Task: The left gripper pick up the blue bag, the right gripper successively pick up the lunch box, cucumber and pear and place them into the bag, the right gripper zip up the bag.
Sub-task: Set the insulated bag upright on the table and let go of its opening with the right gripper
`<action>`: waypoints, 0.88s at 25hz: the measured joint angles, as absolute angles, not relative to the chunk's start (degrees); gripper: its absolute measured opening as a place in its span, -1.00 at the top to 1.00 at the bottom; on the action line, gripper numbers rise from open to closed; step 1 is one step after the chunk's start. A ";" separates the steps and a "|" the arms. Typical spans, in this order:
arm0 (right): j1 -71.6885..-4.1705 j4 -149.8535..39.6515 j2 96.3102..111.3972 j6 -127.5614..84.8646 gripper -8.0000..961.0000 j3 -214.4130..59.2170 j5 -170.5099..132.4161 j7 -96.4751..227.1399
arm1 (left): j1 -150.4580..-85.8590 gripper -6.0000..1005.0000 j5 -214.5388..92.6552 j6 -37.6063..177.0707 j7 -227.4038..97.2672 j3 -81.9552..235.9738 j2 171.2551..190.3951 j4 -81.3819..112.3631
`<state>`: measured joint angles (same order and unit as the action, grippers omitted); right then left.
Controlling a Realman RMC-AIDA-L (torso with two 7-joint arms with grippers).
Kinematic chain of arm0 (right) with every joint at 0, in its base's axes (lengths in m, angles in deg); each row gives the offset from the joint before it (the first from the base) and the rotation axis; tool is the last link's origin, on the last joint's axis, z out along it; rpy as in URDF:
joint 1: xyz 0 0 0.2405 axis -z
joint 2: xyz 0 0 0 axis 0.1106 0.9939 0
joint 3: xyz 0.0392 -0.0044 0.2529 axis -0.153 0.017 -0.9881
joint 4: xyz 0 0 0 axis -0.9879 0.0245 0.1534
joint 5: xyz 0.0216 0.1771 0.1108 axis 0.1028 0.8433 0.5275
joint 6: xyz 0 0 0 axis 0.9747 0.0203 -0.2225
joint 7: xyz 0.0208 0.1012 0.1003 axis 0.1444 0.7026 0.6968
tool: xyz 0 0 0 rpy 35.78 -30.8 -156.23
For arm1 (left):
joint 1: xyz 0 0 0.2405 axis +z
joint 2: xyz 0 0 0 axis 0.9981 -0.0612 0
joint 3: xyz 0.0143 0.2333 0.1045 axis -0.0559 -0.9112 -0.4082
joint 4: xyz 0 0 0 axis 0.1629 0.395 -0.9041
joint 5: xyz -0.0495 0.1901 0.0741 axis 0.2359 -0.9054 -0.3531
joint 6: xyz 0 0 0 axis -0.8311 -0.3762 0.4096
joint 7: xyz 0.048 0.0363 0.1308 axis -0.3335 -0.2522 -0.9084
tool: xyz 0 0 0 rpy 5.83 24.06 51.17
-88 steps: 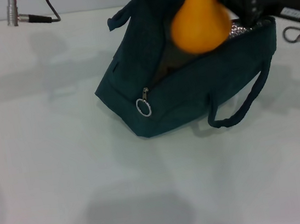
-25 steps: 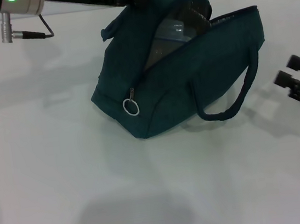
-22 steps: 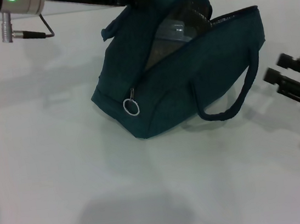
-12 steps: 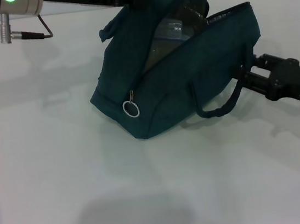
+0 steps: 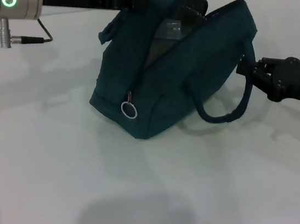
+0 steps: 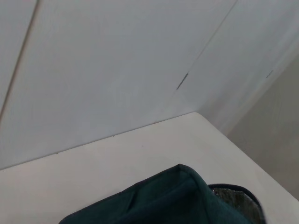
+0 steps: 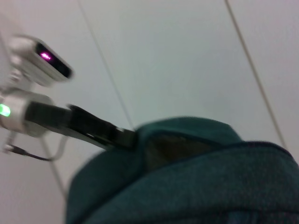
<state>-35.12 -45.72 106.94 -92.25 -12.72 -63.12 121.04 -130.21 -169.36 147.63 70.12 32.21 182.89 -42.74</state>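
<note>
The left arm (image 5: 14, 5) is silver with a green ring light and black cable; the right claw (image 5: 252, 71) is black.

bag (image 5: 190, 79): 1 | lunch box (image 5: 169, 30): 1 (partly hidden) | pincers: 2

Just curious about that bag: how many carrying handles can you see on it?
1 in plain view: the looped handle hanging on the side of the blue bag nearest the right gripper. A second may be hidden at the top, where the left gripper meets the bag.
</note>
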 joint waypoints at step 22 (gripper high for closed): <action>-33.15 -42.85 99.20 -124.03 0.86 -12.69 -65.95 122.17 | -122.22 0.89 -153.98 158.90 69.50 31.93 183.62 -42.71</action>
